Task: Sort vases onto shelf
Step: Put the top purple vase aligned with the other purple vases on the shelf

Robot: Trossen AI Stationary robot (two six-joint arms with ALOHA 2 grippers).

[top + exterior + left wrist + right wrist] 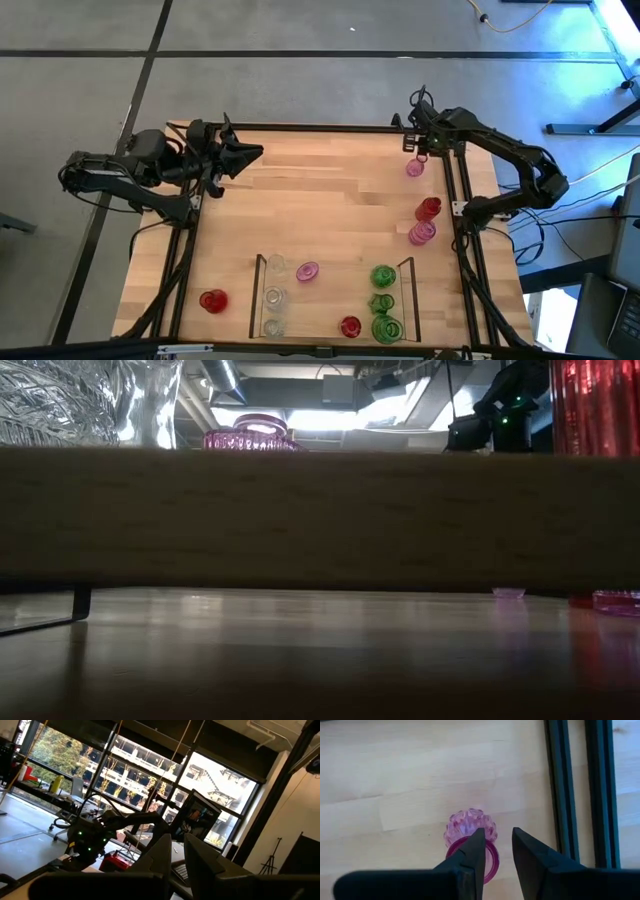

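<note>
Low view: a wooden board (pixel 320 515) fills the middle band, with the table showing beneath it. Clear vase (pixel 70 402) at 10 o'clock is cut by the top and left edges; red vase (pixel 597 405) at 2 o'clock is cut by the top and right edges. Only the rim of a pink vase (pixel 252 438) clears the board.

Right wrist view: a dark finger (pixel 470 857) covers part of the pink vase (pixel 470 826); its mouth runs behind that finger.

High view: the shelf (pixel 335 300) is wholly in view at 6 o'clock.
</note>
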